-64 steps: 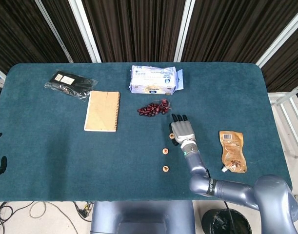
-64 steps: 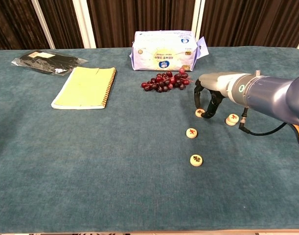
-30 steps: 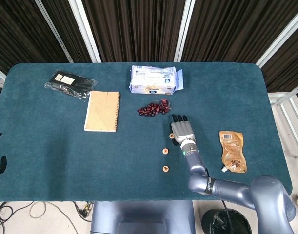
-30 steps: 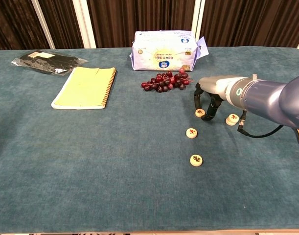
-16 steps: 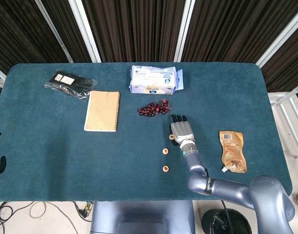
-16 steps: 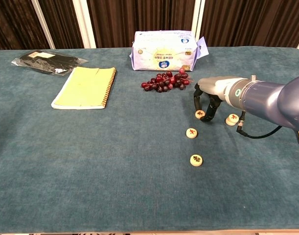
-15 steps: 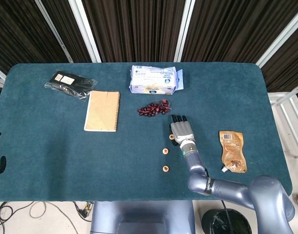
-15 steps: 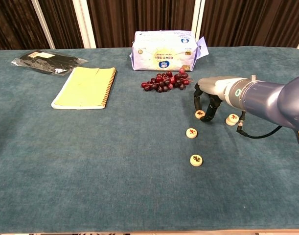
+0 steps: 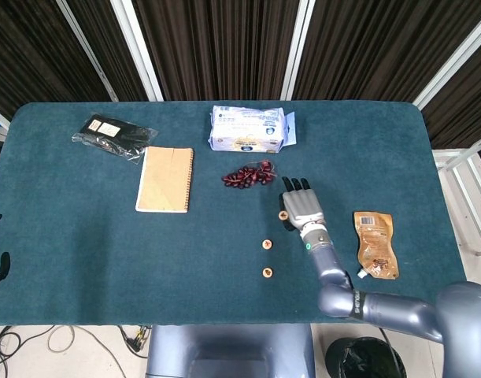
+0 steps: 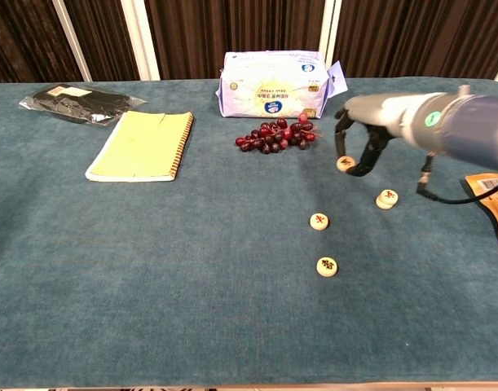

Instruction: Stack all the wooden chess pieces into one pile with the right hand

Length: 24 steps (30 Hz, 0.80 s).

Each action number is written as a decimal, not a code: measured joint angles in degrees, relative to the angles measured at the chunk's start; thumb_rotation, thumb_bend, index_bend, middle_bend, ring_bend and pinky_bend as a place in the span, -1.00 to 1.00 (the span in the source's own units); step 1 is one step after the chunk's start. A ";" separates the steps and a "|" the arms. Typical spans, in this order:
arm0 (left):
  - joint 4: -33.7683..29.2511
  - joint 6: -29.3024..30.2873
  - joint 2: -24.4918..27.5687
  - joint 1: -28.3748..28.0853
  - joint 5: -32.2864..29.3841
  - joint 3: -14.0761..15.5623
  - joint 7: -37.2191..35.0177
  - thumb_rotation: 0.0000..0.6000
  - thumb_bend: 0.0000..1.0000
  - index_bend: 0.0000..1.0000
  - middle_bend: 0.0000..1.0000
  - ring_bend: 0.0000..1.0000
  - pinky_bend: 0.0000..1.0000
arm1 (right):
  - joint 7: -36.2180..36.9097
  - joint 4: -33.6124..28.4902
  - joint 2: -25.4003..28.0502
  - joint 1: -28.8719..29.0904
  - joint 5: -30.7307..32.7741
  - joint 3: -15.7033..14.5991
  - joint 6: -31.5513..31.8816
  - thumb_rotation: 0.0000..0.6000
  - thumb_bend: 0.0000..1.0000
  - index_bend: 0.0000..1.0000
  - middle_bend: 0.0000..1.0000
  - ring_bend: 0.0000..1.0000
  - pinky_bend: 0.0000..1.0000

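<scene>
Right hand point(image 9: 302, 206) in the head view lies palm down, fingers pointing toward the grapes point(image 9: 249, 176), a chess piece point(image 9: 283, 214) at its thumb side; two more pieces point(image 9: 266, 245) point(image 9: 267, 272) sit nearer.

From the chest camera the right hand point(image 10: 359, 147) is raised above the surface point(image 10: 151, 261), pinching one piece point(image 10: 344, 163) between thumb and finger. Two single pieces point(image 10: 386, 198) point(image 10: 319, 221) point(image 10: 327, 265) and a stack of two lie apart below.

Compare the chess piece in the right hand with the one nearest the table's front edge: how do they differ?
The held piece is pinched in the right hand, lifted off the table; the front piece lies flat on the cloth, untouched. The held piece sits near the grapes; the front piece lies closest to the robot. The front piece's face marking looks dark; the held one's is unreadable. Both are small, pale, round wooden discs.
</scene>
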 measured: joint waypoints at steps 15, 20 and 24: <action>-0.10 -0.03 0.01 0.02 -0.18 -0.02 0.02 1.00 -0.02 -0.75 -1.00 -1.00 -1.00 | 2.08 -1.94 2.84 -3.19 -0.83 -4.03 -0.07 1.00 -0.18 0.08 -1.00 -1.00 -1.00; -0.14 -0.05 0.04 0.02 -0.15 0.00 0.04 1.00 -0.02 -0.75 -1.00 -1.00 -1.00 | 2.07 -1.64 2.95 -3.25 -0.51 -4.36 -0.28 1.00 -0.18 0.08 -1.00 -1.00 -1.00; -0.20 0.00 0.06 0.05 -0.17 0.00 0.03 1.00 -0.02 -0.75 -1.00 -1.00 -1.00 | 2.24 -1.43 2.95 -3.57 -0.08 -4.88 -0.40 1.00 -0.18 0.08 -1.00 -1.00 -1.00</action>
